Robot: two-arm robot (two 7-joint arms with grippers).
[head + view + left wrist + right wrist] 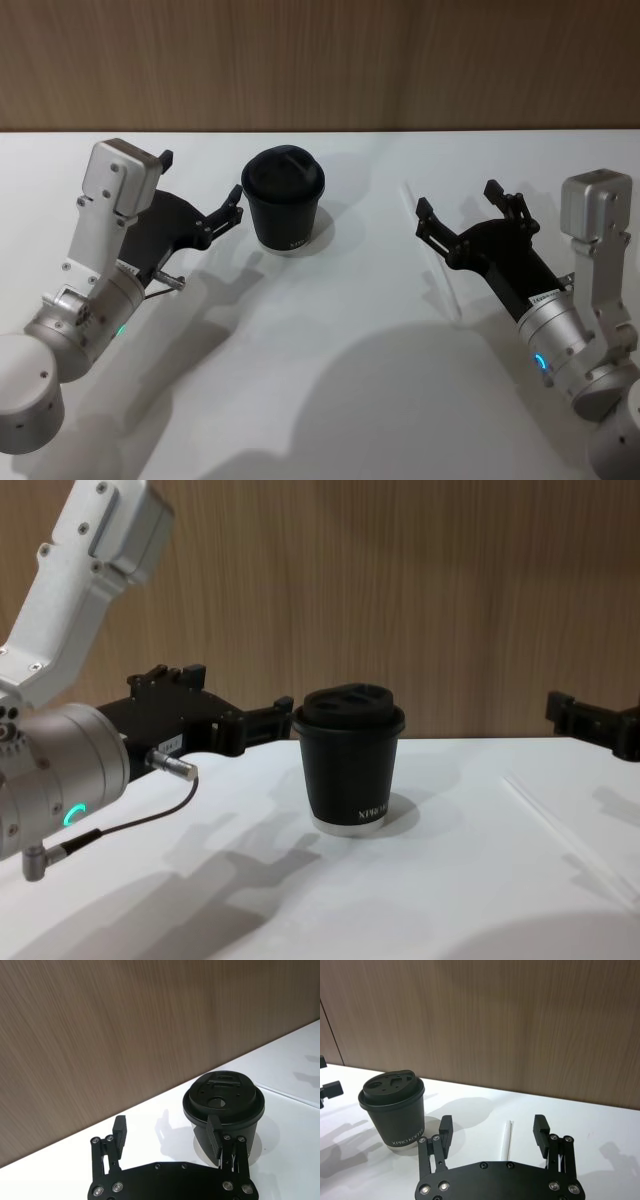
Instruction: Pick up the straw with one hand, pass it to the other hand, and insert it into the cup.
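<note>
The right pincer is hovering over the straw with its prongs spread wide. The straw is lying flat on the table. The right wrist view is framing it between the two prongs, ungripped, while the head view is barely catching it. The left pincer is gaping wide too. In the left wrist view, one finger is sitting just beside the cup.

Frame centre: straw flat on table, seen between spread fingers of right gripper; cup upright, apart.
</note>
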